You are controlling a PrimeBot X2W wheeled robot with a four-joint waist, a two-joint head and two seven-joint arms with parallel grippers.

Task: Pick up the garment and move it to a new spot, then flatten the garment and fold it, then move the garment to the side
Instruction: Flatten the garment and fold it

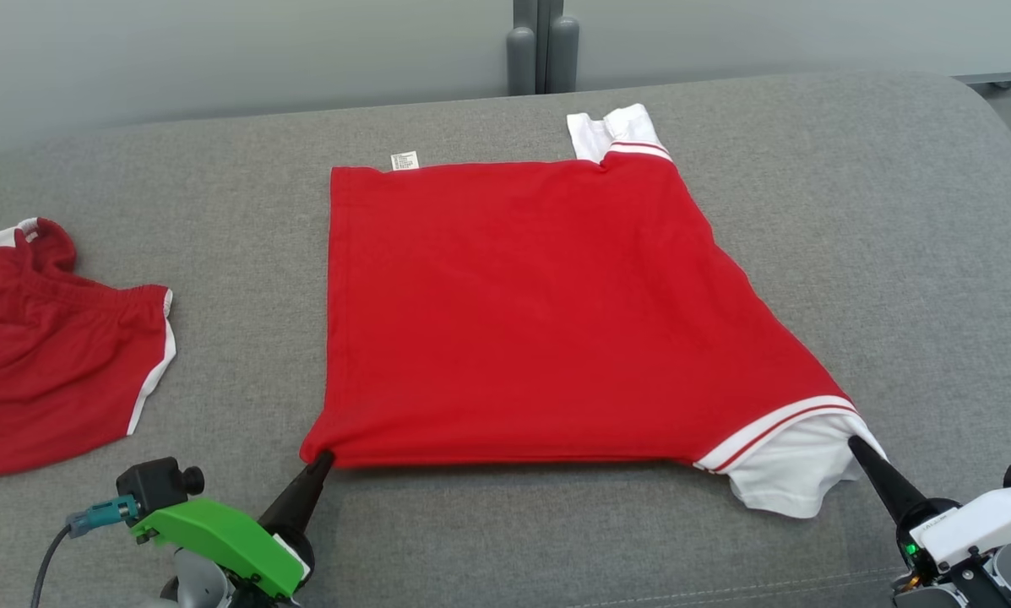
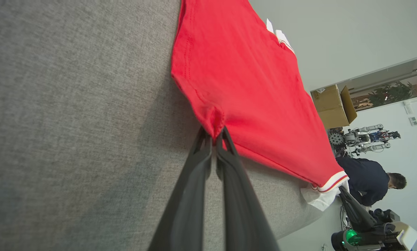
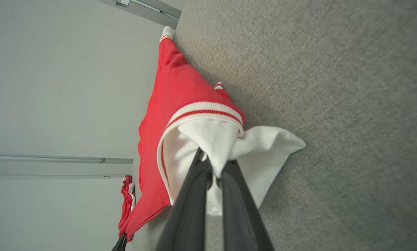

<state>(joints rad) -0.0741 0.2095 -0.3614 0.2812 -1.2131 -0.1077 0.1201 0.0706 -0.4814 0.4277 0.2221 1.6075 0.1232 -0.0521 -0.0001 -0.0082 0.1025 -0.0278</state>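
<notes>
Both arms reach in low from the near edge. The left gripper [image 1: 323, 460] is pinched tight on the near left corner of the garment [image 1: 513, 312], and the right gripper [image 1: 856, 446] is clamped on its white near right sleeve. The garment, a red shirt with white, red-striped trim, lies spread almost flat mid-cushion [image 1: 894, 253], its near edge taut between the grips. Crumpled red shorts [image 1: 40, 355] lie well apart at the left.

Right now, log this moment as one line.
red shirt with white sleeves: spread on grey fabric surface | left jaws: shut on its red corner | right jaws: shut on its white sleeve
</notes>
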